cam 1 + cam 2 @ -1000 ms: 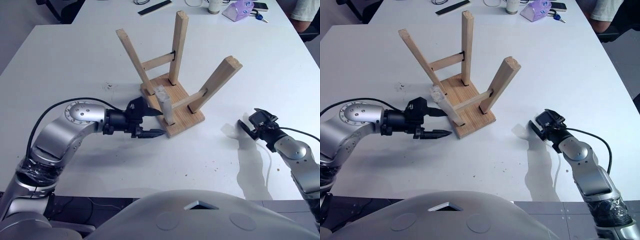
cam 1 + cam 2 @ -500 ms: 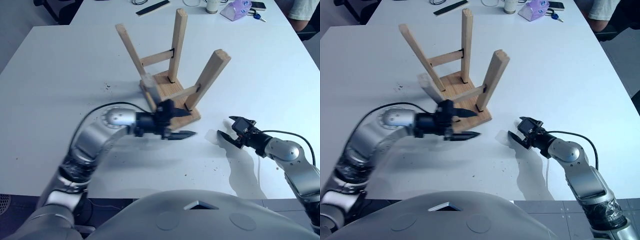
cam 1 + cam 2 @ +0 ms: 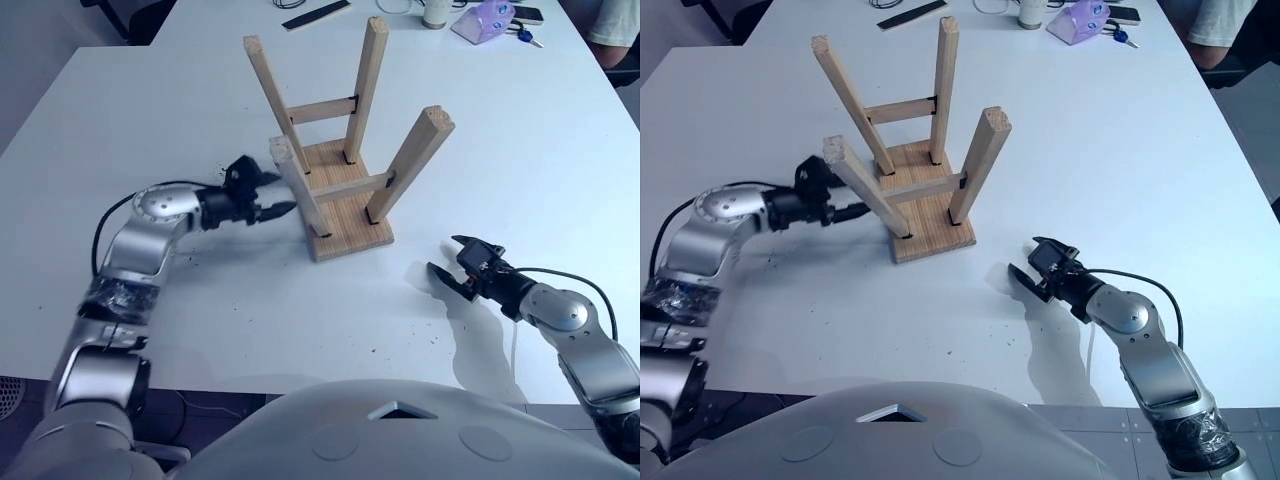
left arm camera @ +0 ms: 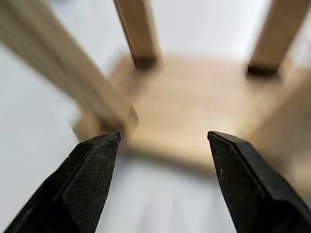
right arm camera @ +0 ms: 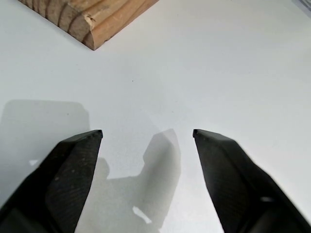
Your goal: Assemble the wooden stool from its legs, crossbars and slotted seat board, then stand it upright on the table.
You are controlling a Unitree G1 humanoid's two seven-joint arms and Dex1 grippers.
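The wooden stool (image 3: 340,185) stands upside down on the white table (image 3: 160,110). Its seat board (image 3: 352,222) lies flat, and its legs (image 3: 364,85) point up, joined by crossbars (image 3: 322,110). My left gripper (image 3: 278,194) is open just left of the near-left leg (image 3: 298,192), level with its lower half. In the left wrist view its fingers (image 4: 92,167) frame the seat board (image 4: 194,111). My right gripper (image 3: 452,262) is open and low over the table, right of the seat and apart from it. A seat corner (image 5: 92,19) lies beyond its fingers (image 5: 73,165).
At the far table edge lie a black strip (image 3: 315,14), a white cup (image 3: 435,10) and a purple object (image 3: 487,18). Small dark specks dot the table near the left arm. Bare tabletop stretches to the left, the right and the front of the stool.
My left gripper has swung from in front of the seat board back to the stool's left side by the near-left leg. My right gripper has edged closer to the seat.
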